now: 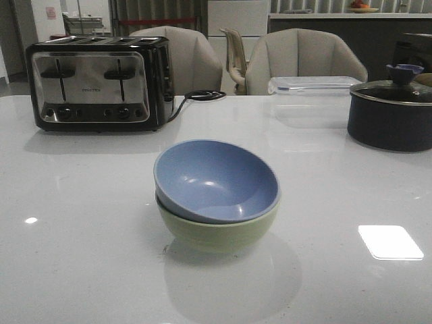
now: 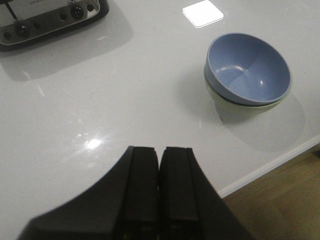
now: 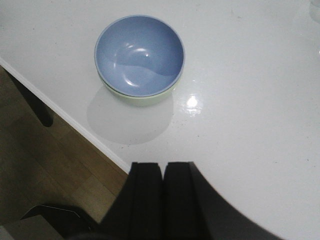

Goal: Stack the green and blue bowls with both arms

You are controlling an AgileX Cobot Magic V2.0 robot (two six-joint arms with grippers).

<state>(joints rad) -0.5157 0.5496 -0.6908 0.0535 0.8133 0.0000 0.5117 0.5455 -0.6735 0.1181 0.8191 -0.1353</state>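
The grey-blue bowl [image 1: 216, 179] sits nested, slightly tilted, inside the pale green bowl [image 1: 219, 233] at the middle of the white table [image 1: 81, 256]. The stack also shows in the left wrist view, blue bowl [image 2: 247, 67] over green bowl [image 2: 235, 107], and in the right wrist view, blue bowl [image 3: 139, 54] over green bowl [image 3: 142, 100]. My left gripper [image 2: 159, 150] is shut and empty, well away from the bowls near the table's front edge. My right gripper [image 3: 163, 165] is shut and empty, also apart from the bowls. Neither gripper shows in the front view.
A chrome and black toaster [image 1: 101, 82] stands at the back left with its cord [image 1: 202, 96]. A clear plastic box [image 1: 312, 85] and a dark lidded pot [image 1: 393, 111] stand at the back right. Chairs [image 1: 304, 61] stand behind the table.
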